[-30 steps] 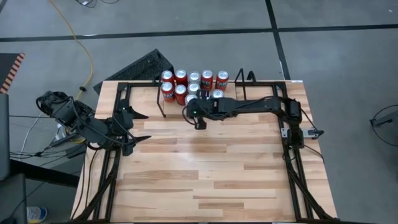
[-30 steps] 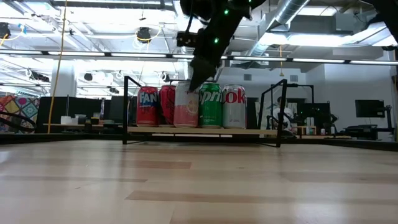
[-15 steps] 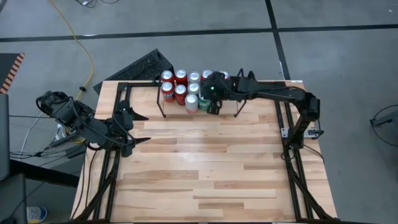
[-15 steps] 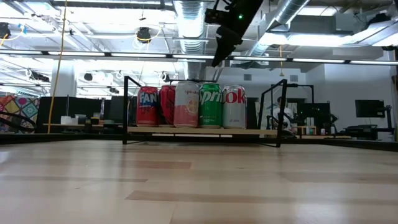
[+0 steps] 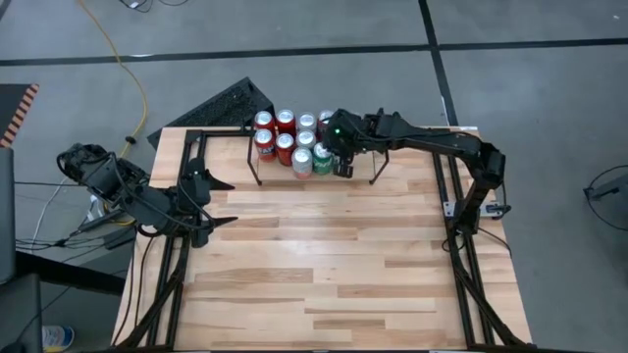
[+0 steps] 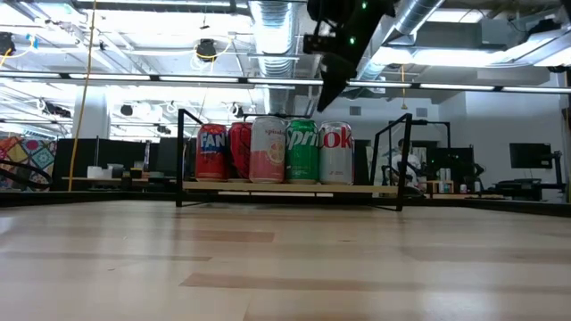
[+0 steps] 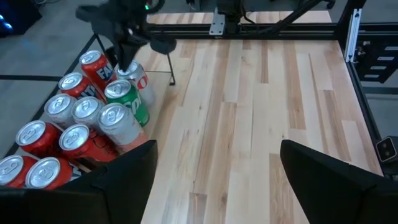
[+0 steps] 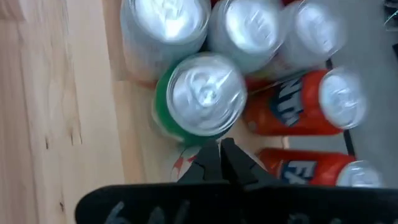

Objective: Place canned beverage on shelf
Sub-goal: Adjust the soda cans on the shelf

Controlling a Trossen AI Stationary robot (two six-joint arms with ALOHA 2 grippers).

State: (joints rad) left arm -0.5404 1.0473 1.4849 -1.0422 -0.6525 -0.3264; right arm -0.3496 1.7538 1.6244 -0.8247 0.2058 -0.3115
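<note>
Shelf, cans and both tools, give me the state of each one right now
shelf: standing at the table's far edge, loaded with cans
cans: upright on the shelf, none held
right tool: shut, empty, above the cans
left tool: open, empty, waiting at the table's left side

The right arm reaches across, its tool (image 5: 342, 169) pointing down with fingers pressed together. The left arm waits aside, its tool (image 5: 224, 202) spread wide.

Glossy metal cans (image 5: 302, 147) sit on a thin wooden shelf with a black metal frame (image 6: 189, 156) over matt wooden table (image 5: 324, 265).
</note>
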